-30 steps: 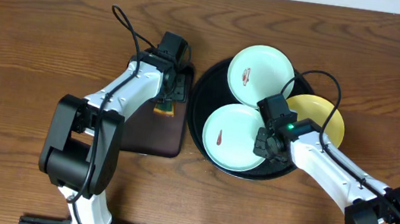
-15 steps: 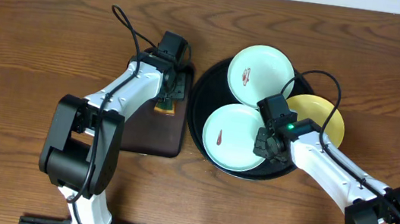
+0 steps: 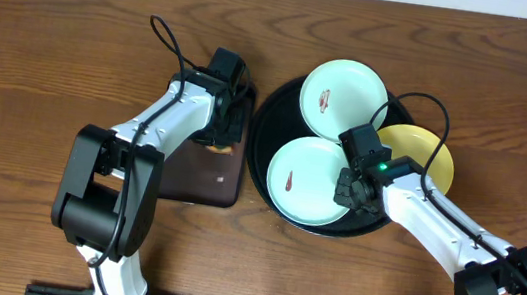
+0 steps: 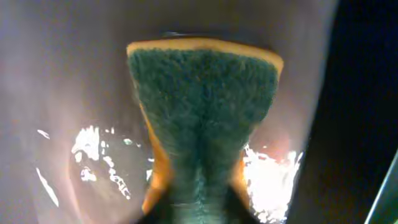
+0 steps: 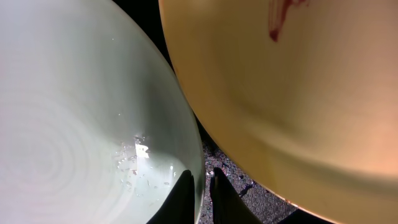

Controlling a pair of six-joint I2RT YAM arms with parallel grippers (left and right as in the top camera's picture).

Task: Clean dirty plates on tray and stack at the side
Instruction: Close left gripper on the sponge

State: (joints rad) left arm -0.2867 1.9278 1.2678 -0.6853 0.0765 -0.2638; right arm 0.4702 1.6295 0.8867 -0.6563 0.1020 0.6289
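The black round tray [image 3: 264, 127] holds three dirty plates: a far mint-blue plate [image 3: 343, 99], a near mint-blue plate [image 3: 304, 183] and a yellow plate [image 3: 422, 155], each with a reddish smear. My right gripper [image 3: 348, 196] is shut on the near mint plate's right rim. In the right wrist view its fingers [image 5: 203, 196] straddle that rim [image 5: 74, 124], with the yellow plate [image 5: 298, 93] beside them. My left gripper [image 3: 222, 134] is partly open around a green-and-orange sponge [image 4: 202, 106] over the brown tray, left of the black tray.
A rectangular dark-brown tray [image 3: 201, 182] lies left of the black tray, under my left gripper; it looks wet and glossy in the left wrist view [image 4: 74, 124]. Wooden tabletop [image 3: 41, 70] lies all around.
My left gripper has shifted slightly with the sponge, which is now mostly hidden under the wrist in the overhead view. The right arm and the plates have not moved.
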